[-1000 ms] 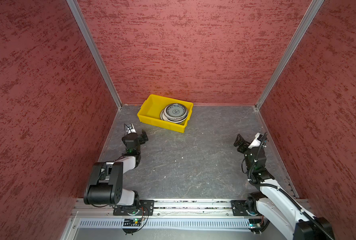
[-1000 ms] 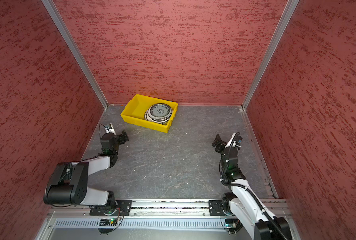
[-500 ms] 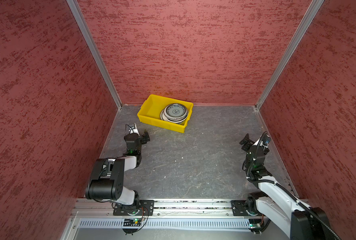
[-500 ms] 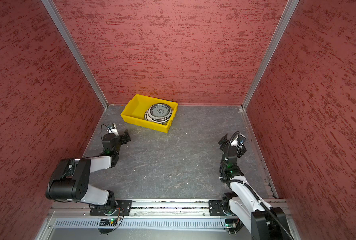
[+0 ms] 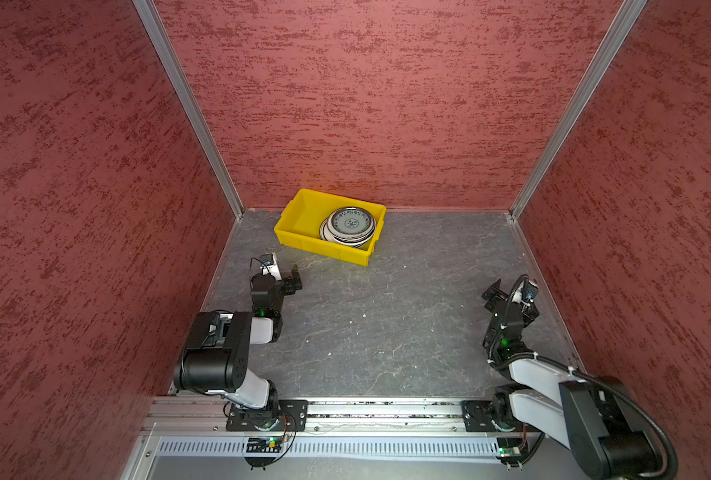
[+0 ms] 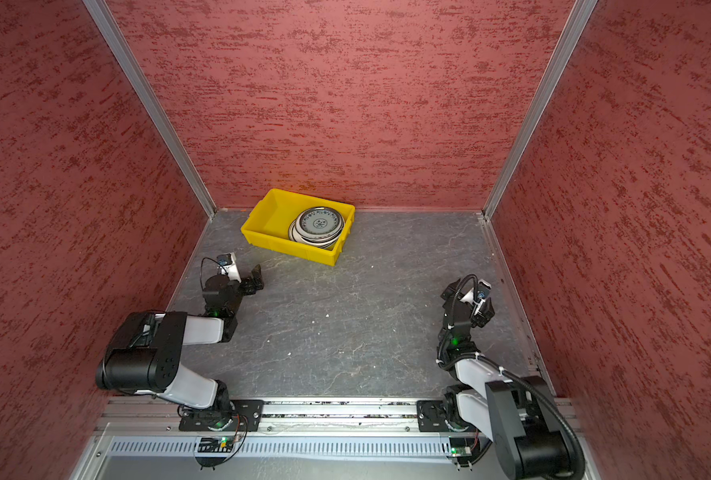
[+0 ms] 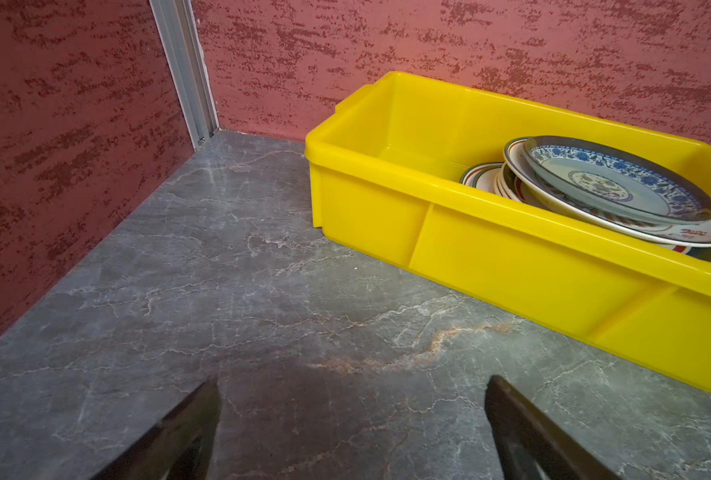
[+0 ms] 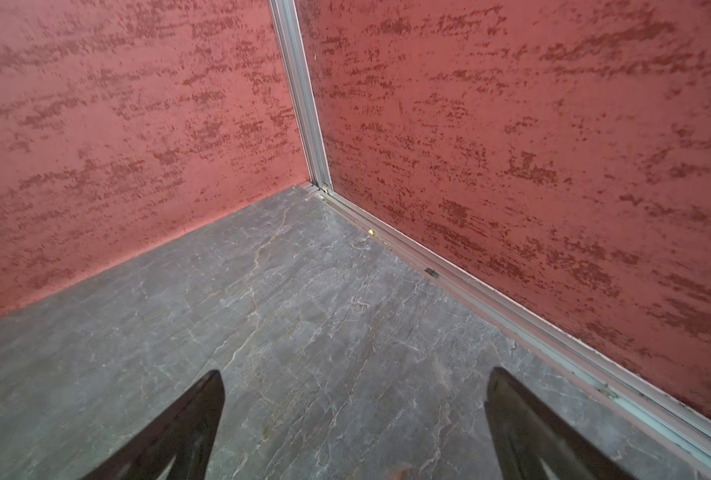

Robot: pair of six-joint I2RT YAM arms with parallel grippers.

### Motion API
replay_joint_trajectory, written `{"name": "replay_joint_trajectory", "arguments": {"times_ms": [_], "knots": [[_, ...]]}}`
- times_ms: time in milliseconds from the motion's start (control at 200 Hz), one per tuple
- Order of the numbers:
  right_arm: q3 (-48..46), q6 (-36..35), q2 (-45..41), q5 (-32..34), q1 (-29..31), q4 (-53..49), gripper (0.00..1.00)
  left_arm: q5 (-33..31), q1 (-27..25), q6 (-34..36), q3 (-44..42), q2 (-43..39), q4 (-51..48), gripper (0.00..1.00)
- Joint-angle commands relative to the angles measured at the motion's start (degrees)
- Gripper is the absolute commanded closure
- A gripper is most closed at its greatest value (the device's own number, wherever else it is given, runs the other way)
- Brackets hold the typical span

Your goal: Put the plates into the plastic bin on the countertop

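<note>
The yellow plastic bin stands at the back of the countertop, close to the rear wall. A stack of plates fills its right half, a blue-patterned one on top; in the left wrist view the plates lean slightly inside the bin. My left gripper hovers open and empty in front of the bin's left end. Far right, my right gripper is open and empty, facing the back right corner.
Textured red walls close in the back and both sides, with aluminium posts in the corners. An aluminium strip runs along the right wall's foot. The arm bases sit on a rail at the front edge.
My right gripper has swung a little to the right, towards the side wall, and turned. The left gripper has barely shifted. Both stayed open; bin and plates are unmoved.
</note>
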Motion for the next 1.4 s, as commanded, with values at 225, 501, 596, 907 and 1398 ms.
{"name": "replay_joint_trajectory", "arguments": {"times_ms": [225,501,596,907,1398], "knots": [[11.61,-6.89,11.56,-6.87,-1.65,2.39,0.01,-1.44,-0.99,1.61,0.43,0.05,1.73,0.01],[10.67,-8.32,16.08,-12.41,-4.73,10.22,0.01,-1.50,-1.11,1.69,0.43,0.12,1.73,0.01],[13.14,-8.04,17.86,-13.45,-5.56,7.29,0.01,-1.52,-1.11,1.65,0.43,0.06,1.73,0.01],[13.06,-11.03,19.27,-24.01,-6.48,9.10,0.01,-1.47,-1.11,1.59,0.44,0.12,1.73,0.01],[8.52,-11.43,21.82,-29.43,-7.89,19.04,0.01,-1.52,-1.12,1.60,0.43,0.12,1.73,0.00]]}}
